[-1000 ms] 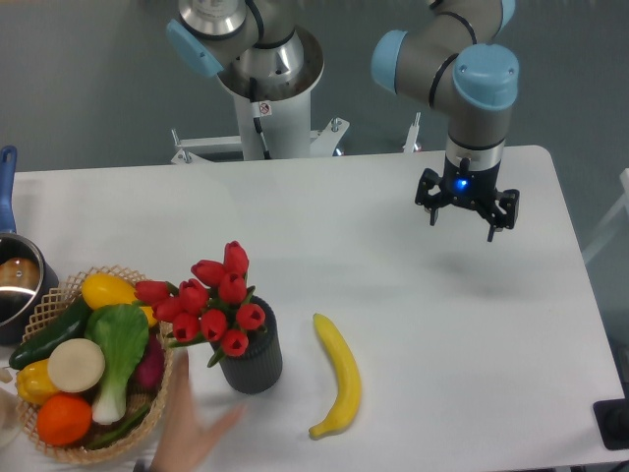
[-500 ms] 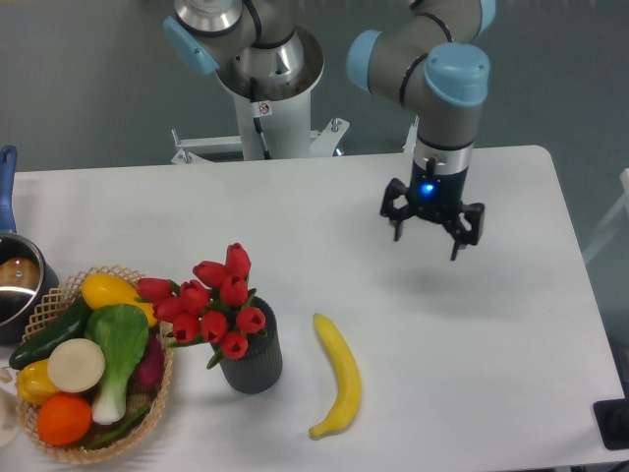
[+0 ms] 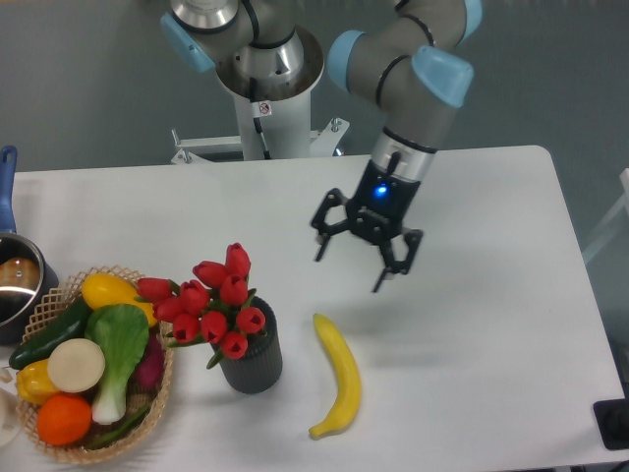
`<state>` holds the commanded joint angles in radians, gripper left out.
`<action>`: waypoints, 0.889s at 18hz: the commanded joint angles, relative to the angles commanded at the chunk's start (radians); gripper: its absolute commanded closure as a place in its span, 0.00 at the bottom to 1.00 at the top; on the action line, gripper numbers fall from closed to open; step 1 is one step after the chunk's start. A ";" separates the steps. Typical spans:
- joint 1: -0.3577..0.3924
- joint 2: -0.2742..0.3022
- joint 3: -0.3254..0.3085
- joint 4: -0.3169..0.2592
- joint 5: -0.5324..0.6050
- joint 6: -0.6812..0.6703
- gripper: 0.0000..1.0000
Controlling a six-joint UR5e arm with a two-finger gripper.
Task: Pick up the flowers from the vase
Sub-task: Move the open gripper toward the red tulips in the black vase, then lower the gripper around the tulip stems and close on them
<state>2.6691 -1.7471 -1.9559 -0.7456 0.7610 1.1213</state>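
The flowers (image 3: pixel 211 303), a bunch of red tulip buds with green leaves, stand in the vase (image 3: pixel 253 361), a short dark grey ribbed cylinder at the front left of the white table. My gripper (image 3: pixel 349 271) is open and empty. It hangs tilted above the table, to the upper right of the flowers and well apart from them.
A yellow banana (image 3: pixel 338 376) lies just right of the vase. A wicker basket (image 3: pixel 61 298) with several vegetables and fruits stands to the left of the vase. A steel pot (image 3: pixel 18 289) with a blue handle sits at the left edge. The arm's base (image 3: pixel 267 84) stands behind the table.
My gripper has moved left and forward from the right side of the table toward the flowers, and has tilted. A hand seen at the front edge near the basket is gone.
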 joint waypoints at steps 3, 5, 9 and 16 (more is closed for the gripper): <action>-0.006 -0.035 0.008 0.035 -0.184 0.006 0.00; -0.008 -0.046 0.005 0.035 -0.277 0.006 0.00; -0.047 -0.067 0.014 0.038 -0.290 0.023 0.00; -0.130 -0.153 0.083 0.054 -0.289 0.029 0.00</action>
<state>2.5388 -1.9005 -1.8731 -0.6918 0.4725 1.1505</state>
